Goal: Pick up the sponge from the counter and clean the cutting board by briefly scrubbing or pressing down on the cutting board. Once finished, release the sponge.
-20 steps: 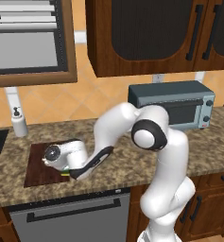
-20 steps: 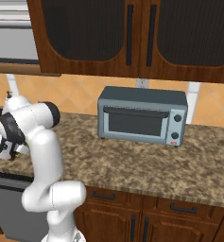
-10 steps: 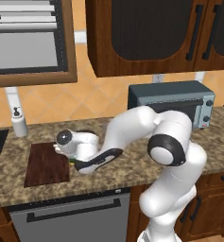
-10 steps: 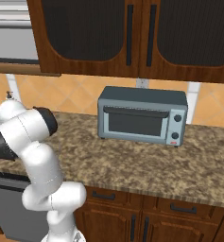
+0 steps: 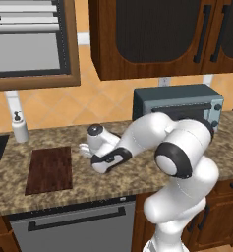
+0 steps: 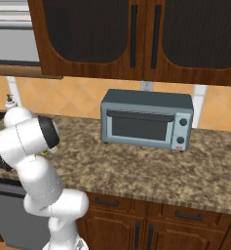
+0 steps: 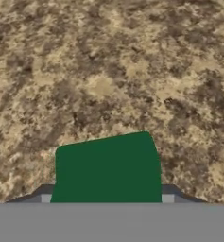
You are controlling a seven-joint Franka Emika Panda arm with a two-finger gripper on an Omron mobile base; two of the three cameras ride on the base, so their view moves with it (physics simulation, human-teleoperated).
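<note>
Claw: in the hand view the claw is pinching the sponge, whose dark green top sits between the two fingertips at the bottom of that view.
Sponge: held in the air above bare speckled counter, not touching it as far as can be told; in the left base view the hand itself hides it.
Hand: in the left base view the hand hangs just beside the right edge of the cutting board, over granite and not over wood.
Cutting board: lies flat on the counter, left of the hand, with nothing on it; a soap bottle stands behind it by the wall.
Step in hand: likely carrying the sponge away from the board; whether the board has had its pressing yet cannot be read from here.
Doing it well: bring the sponge over clear counter, lower it flat, and only then spread the fingertips.
Risk: a tilted sponge would touch by one corner only.
Other: a toaster oven stands well apart, to the right.
</note>
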